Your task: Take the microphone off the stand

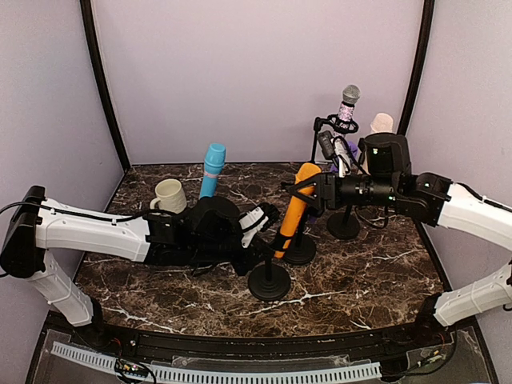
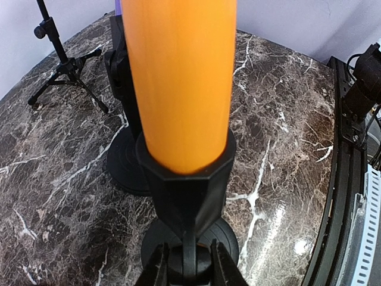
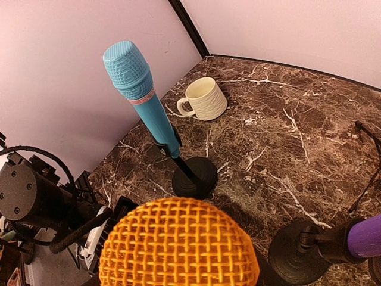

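The left gripper (image 2: 189, 267) is low at the foot of the black microphone stand with a round base (image 1: 270, 282). The left wrist view shows its two fingers (image 2: 158, 267) pressed in on either side of the thin post just above the base. The orange microphone with a mesh head (image 1: 294, 210) sits in that stand's black clip (image 2: 187, 185). In the top view it leans with its head up and to the right, near the middle of the dark marble table (image 1: 376, 272). The right gripper (image 1: 307, 190) reaches in from the right to the microphone's upper end. In the right wrist view the orange head hides its fingers, so I cannot tell whether they are clamped on it or spread around it. A second black round base (image 1: 302, 250) stands just behind the gripped stand. Farther left, a light blue microphone (image 1: 213, 168) stands upright on its own stand beside a cream ribbed mug (image 1: 170, 195). At the back right, a silver glitter-headed microphone (image 1: 350, 98) is held high on a thin black stand, and a purple microphone (image 3: 364, 235) sits in a clip on another stand.
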### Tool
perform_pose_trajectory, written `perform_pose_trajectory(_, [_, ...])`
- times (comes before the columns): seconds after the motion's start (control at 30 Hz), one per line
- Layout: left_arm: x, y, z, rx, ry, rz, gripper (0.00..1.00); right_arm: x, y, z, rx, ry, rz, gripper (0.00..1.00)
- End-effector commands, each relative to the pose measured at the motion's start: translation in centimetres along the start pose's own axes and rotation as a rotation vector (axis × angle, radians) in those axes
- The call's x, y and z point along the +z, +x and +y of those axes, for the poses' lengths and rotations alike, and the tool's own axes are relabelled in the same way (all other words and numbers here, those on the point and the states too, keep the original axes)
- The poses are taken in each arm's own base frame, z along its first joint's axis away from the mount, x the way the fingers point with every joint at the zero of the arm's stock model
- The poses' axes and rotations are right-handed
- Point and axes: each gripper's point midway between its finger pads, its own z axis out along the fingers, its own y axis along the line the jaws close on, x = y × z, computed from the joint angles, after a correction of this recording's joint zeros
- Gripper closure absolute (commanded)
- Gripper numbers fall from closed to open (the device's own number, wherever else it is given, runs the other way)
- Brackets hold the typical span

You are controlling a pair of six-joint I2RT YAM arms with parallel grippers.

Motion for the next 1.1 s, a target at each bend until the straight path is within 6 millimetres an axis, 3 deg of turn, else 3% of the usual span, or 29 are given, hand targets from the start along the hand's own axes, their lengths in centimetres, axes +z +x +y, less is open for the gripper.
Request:
perform_pose_trajectory(0.0, [-0.1, 2.0, -0.5, 0.022, 0.020, 0.082, 1.00, -2.5, -6.1, 3.8, -0.009, -0.154, -0.233, 0.87])
perform_pose_trajectory(0.2, [0.3, 2.4, -0.3, 0.027, 0.012, 0.096, 1.00, -0.7, -5.4, 1.0, 0.094, -0.035, -0.222, 0.88])
perform_pose_trajectory(0.57, [0.5, 2.5, 0.2, 0.039, -0.021, 0.109, 1.00, -1.2, -6.4, -2.6, 0.239, 0.184, -0.250, 0.86])
perform_pose_trajectory(1.07, [0.4, 2.7, 0.4, 0.044, -0.031, 0.119, 1.00, -2.4, -7.7, -3.2, 0.285, 0.233, -0.310, 0.87])
